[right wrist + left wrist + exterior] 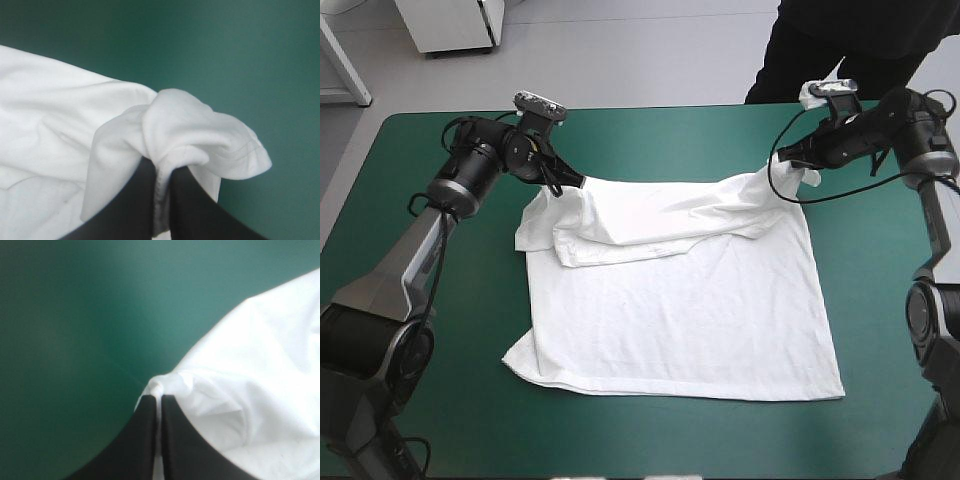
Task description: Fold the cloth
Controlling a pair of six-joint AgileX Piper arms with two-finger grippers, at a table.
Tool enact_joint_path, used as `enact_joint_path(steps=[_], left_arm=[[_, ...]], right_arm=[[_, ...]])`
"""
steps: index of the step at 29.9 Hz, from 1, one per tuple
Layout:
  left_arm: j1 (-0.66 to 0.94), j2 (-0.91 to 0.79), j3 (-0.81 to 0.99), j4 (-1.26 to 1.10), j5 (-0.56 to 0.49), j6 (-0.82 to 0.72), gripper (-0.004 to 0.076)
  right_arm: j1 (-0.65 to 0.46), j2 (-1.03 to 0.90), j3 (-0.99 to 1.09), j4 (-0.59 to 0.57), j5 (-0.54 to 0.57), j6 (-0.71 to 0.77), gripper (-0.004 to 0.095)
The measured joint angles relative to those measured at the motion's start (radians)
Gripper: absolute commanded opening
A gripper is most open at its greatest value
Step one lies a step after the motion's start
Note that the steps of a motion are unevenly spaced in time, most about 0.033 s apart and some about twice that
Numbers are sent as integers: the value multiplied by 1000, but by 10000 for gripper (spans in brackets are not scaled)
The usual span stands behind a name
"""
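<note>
Evidently this is a two-handed fold in the making. The white T-shirt lies on the teal-green table cover, a little right of centre. Its near half is spread flat with the hem toward the near edge, while its far edge is raised off the cover at both ends.

The left gripper is clamped on the far-left corner. From its wrist, the black fingers are pressed together with only a sliver of white fabric between them. The right gripper pinches the far-right corner the same way, and a stitched hem, probably a sleeve, bunches over its fingertips.

Taking the two corners well apart and at about the same height stretches the far edge into a line between the arms. I judge that is the point of it, since a taut edge can be carried over as one piece instead of sagging. The flat near half serves as the anchor, held in place by its own weight.

Between the grippers the fabric has already doubled over into a loose band. The near-left corner looks slightly curled, which could leave the fold uneven.
</note>
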Motion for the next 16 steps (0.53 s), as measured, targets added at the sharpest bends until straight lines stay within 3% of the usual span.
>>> enact_joint_path(steps=[10,13,16], left_arm=[[2,144,0,-48,-59,56,-21],[2,150,0,-65,-63,61,11],[7,150,-1,-93,-60,87,124]], right_arm=[[0,141,0,-6,-37,-31,11],[0,149,0,-10,-37,-43,155],[0,150,0,-10,-24,-58,406]])
